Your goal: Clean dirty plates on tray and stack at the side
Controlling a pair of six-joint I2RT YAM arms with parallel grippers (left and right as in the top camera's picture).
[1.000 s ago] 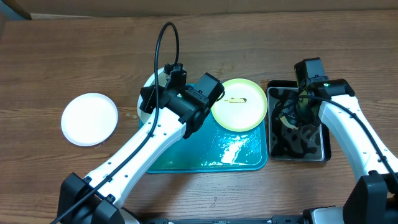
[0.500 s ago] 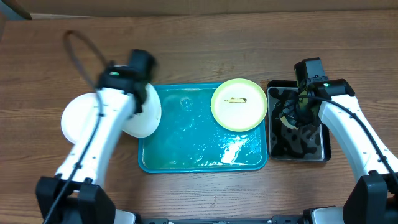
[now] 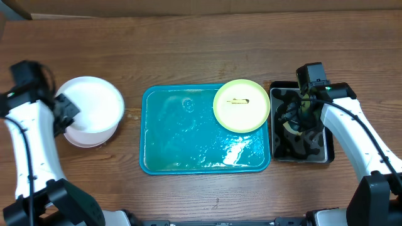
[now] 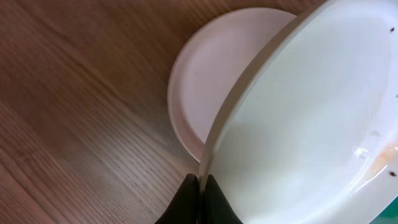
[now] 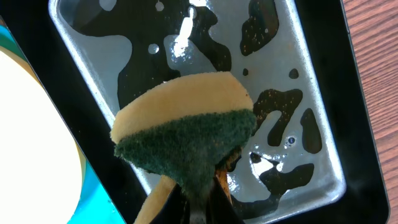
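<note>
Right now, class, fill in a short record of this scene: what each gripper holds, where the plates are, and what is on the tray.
Left gripper: shut on white plate rim
Held plate position: over second white plate, left of tray
Right gripper: shut on sponge, over tub
On tray: green plate, smeared

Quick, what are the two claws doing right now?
Left gripper: closed on the rim of a white plate.
Right gripper: closed on the sponge.

Teal tray (image 3: 176, 141), white plates (image 3: 94, 103) (yellow-green plate (image 3: 242, 116))
</note>
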